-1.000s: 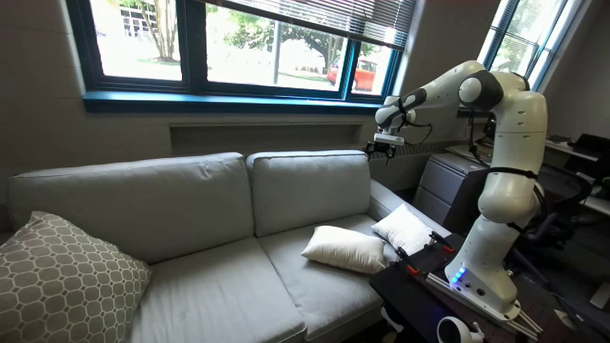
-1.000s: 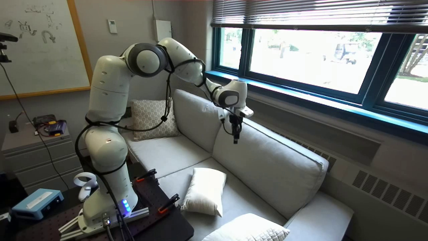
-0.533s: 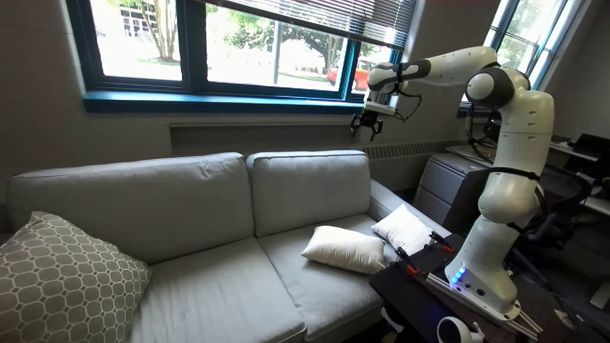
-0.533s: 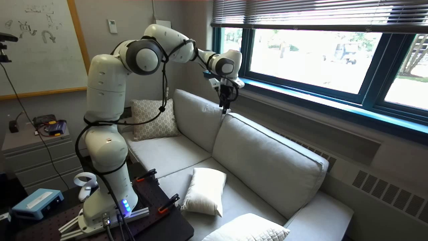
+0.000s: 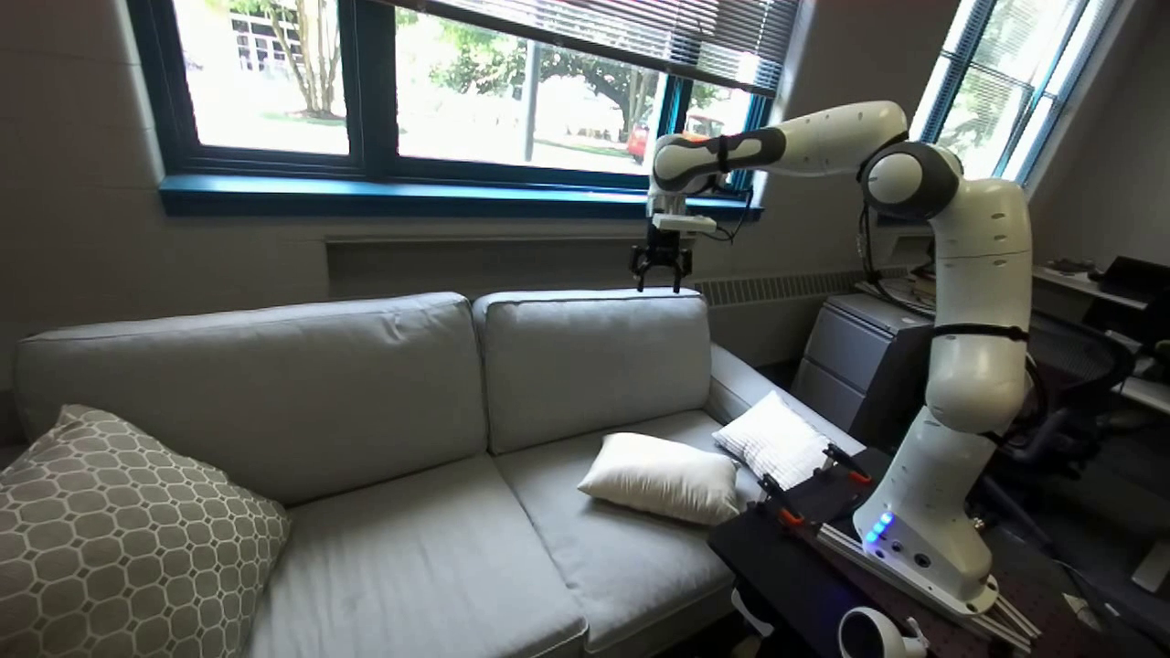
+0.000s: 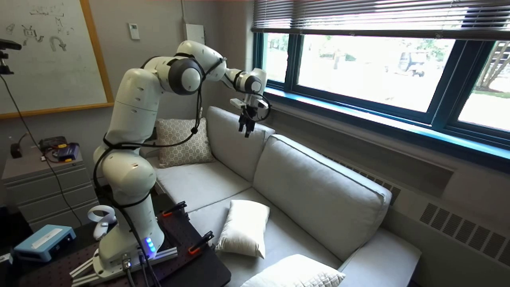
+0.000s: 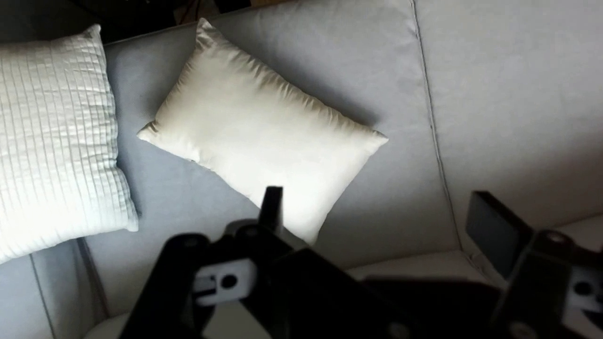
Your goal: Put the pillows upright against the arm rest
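Two cream-white pillows rest on the sofa seat near the arm rest (image 5: 745, 384). The smooth pillow (image 5: 660, 477) lies flat, some way from the arm rest, and shows whole in the wrist view as a pillow (image 7: 264, 117) set askew. The ribbed pillow (image 5: 775, 439) is right beside the arm rest; whether it leans on it I cannot tell. It is cut off by the frame edge in the wrist view (image 7: 52, 141). My gripper (image 5: 658, 290) hangs high near the back cushion's top edge, fingers down, well above both pillows. Its jaws stand wide apart with nothing between them.
A lattice-patterned pillow (image 5: 137, 539) sits at the sofa's far end. Tall back cushions (image 6: 318, 191) line the window side. The dark robot table (image 6: 175, 255) with clamps (image 6: 201, 242) borders the seat's front. A window sill (image 5: 457, 196) runs behind the sofa.
My gripper has risen from beside the back cushion's end, then shifted along the sofa, away from the arm rest side. Both pillows have stayed put, and the jaws have kept their width.
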`<state>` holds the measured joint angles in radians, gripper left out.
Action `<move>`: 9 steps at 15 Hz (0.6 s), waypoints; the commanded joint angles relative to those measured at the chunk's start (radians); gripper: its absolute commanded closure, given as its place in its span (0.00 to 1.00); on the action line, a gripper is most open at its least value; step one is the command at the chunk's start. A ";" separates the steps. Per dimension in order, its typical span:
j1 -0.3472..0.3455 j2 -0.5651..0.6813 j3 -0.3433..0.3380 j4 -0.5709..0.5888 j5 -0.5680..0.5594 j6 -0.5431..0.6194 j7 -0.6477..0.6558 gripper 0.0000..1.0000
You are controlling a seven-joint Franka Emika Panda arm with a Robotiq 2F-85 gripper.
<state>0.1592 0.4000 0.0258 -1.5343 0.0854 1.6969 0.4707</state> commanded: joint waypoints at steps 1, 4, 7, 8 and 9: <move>0.065 0.147 0.019 0.072 -0.067 -0.011 0.020 0.00; 0.077 0.137 0.014 0.019 -0.050 0.009 0.005 0.00; 0.076 0.141 0.012 0.020 -0.050 0.018 0.005 0.00; 0.071 0.134 0.011 0.020 -0.049 0.017 0.004 0.00; 0.063 0.105 -0.002 0.006 -0.060 0.026 0.019 0.00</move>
<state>0.2290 0.5289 0.0336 -1.5169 0.0371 1.7168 0.4734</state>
